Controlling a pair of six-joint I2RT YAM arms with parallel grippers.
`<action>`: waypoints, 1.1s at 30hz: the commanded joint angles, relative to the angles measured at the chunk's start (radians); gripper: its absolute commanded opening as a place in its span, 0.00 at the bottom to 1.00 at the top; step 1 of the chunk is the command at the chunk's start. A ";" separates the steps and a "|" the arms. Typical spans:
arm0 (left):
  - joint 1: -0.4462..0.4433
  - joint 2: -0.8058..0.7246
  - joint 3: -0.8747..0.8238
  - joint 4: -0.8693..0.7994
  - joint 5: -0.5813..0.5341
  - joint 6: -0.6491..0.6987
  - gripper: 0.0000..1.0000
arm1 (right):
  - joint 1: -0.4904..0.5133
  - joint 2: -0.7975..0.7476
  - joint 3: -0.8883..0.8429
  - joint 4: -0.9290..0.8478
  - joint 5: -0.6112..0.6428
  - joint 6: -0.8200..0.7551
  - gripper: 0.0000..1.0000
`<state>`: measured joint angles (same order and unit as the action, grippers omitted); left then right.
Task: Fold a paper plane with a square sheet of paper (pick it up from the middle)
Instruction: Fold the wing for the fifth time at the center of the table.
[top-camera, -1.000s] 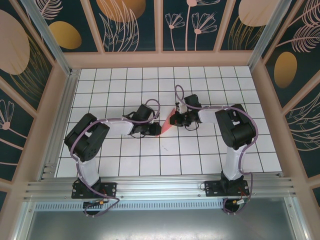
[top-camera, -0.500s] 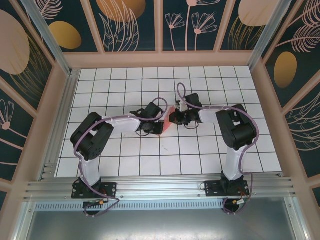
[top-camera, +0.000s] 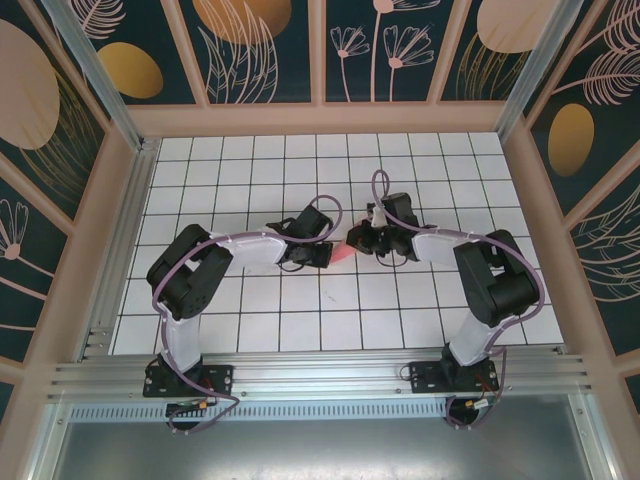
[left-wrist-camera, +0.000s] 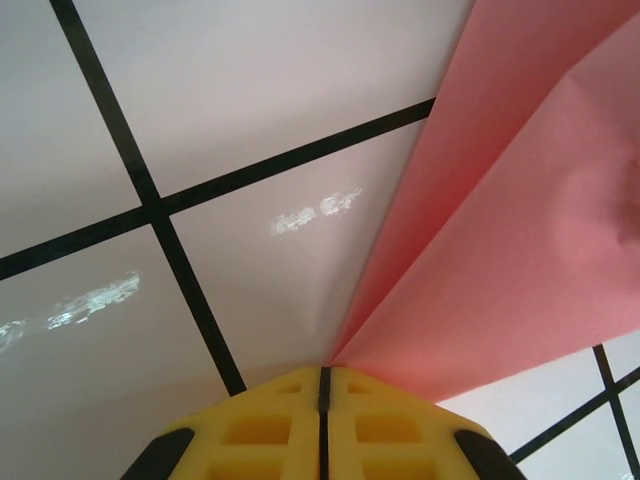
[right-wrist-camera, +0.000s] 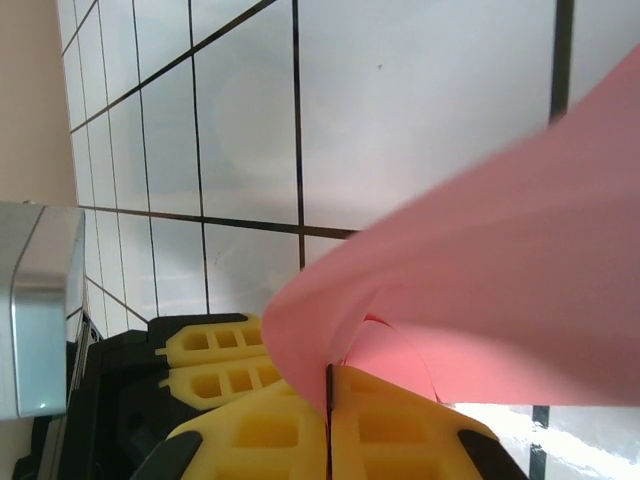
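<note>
Mid-fold, judging by the layers. Clamped shut on square sheet of paper (top-camera: 343, 254), centre of worktop (top-camera: 250, 300): left claw (top-camera: 320, 251) at its 9 o'clock, right claw (top-camera: 358, 239) at 2 o'clock. Keep pulls matched; align edges before creasing.

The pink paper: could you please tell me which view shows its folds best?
The left wrist view: the paper fans out from the shut left tool with its layered creases plain. The right wrist view shows a curved flap pinched in the right tool; the top view, a small pink sliver between the arms.
</note>
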<state>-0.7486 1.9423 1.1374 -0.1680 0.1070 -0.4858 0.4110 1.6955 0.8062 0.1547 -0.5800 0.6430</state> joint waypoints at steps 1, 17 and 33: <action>0.002 0.096 -0.067 -0.151 -0.047 0.011 0.09 | -0.012 -0.064 -0.010 0.045 0.033 0.025 0.17; 0.002 0.092 -0.071 -0.139 -0.033 0.027 0.09 | 0.048 0.021 0.062 -0.021 0.089 0.003 0.34; 0.002 0.041 -0.071 -0.128 -0.025 0.007 0.14 | 0.052 0.060 0.028 -0.066 0.159 -0.052 0.02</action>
<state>-0.7483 1.9381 1.1267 -0.1524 0.1078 -0.4755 0.4545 1.7370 0.8482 0.1120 -0.4477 0.6159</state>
